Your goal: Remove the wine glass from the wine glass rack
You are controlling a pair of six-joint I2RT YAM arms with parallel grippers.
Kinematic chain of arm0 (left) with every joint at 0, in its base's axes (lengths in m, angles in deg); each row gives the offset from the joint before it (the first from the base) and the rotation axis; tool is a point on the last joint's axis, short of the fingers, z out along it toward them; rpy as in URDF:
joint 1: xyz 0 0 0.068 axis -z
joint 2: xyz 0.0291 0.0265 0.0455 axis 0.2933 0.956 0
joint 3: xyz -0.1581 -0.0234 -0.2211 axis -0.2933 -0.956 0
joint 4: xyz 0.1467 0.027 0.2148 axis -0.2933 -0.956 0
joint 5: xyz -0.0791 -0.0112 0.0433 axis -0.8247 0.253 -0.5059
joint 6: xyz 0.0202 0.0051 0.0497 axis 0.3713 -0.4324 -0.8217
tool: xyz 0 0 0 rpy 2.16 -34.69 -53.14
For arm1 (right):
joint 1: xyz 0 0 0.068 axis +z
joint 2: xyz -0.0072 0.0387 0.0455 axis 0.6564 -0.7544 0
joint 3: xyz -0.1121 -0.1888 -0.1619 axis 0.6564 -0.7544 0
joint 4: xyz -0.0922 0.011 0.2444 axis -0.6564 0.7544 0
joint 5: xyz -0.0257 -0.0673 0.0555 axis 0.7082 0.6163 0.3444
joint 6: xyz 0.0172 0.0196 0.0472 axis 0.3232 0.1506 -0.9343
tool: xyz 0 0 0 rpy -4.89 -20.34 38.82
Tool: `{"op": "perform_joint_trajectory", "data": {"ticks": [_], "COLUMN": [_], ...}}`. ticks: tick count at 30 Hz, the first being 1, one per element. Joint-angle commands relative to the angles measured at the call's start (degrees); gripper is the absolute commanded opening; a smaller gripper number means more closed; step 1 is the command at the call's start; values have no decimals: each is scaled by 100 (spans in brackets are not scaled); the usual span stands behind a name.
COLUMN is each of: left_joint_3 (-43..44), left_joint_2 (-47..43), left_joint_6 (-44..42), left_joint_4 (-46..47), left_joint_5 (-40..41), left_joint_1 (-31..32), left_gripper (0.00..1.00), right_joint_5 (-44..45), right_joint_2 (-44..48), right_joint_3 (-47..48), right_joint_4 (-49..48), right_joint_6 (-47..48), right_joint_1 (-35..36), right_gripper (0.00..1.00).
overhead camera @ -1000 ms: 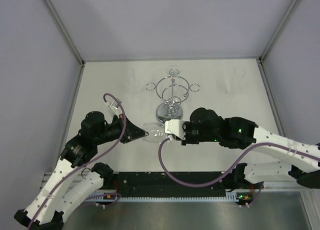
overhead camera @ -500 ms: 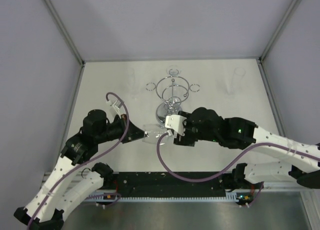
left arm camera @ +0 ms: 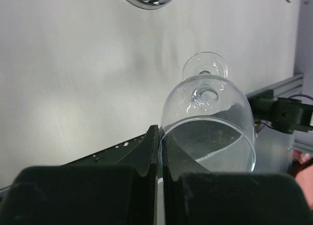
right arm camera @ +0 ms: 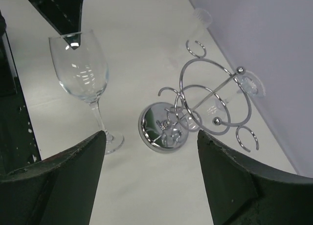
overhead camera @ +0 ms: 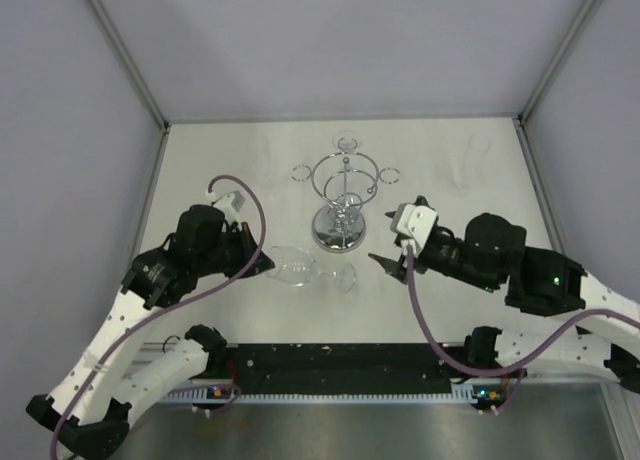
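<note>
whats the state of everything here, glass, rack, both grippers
wine glass rack: upright on its base.
wine glass: off the rack, tipped sideways, held by its rim.
left gripper: jaws shut on the glass rim.
right gripper: jaws open, holding nothing.

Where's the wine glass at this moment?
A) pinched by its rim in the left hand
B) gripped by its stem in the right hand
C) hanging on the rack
A: the left hand clamps the rim of the glass, which is off the rack, while the right hand is open and apart from it.
</note>
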Motion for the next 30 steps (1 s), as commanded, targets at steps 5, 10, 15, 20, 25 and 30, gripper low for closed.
{"op": "perform_joint_trajectory", "data": {"ticks": [5,10,15,20,25,30], "left_joint_3": [1168,1792,2364,2690,2751,2848], "left_joint_2": [605,1308,2204,3074,3681,4051], "left_joint_6": [-775,-995,-1223,-1434,-1830,-2023], "left_joint_4": [-1078,-1387,-1510,-1292,-668,-315], "left_joint_5": [1943,2988,4184,4477,3635,3106], "left_joint_1": [17,17,-27,-290,-1001,-1450], "left_gripper": [0,0,0,0,0,0], "right_joint_5": [53,377,562,370,142,-34], "right_joint_2": [270,138,112,313,594,744], "right_joint_3": [-268,-357,-409,-550,-725,-708], "right_joint_4": [-462,-471,-383,-287,-217,-102], "right_joint_6": [-359,-727,-1413,-1783,-1880,-1933], "right_joint_1": [31,22,31,31,22,23], "right_gripper": [75,75,75,75,75,76]}}
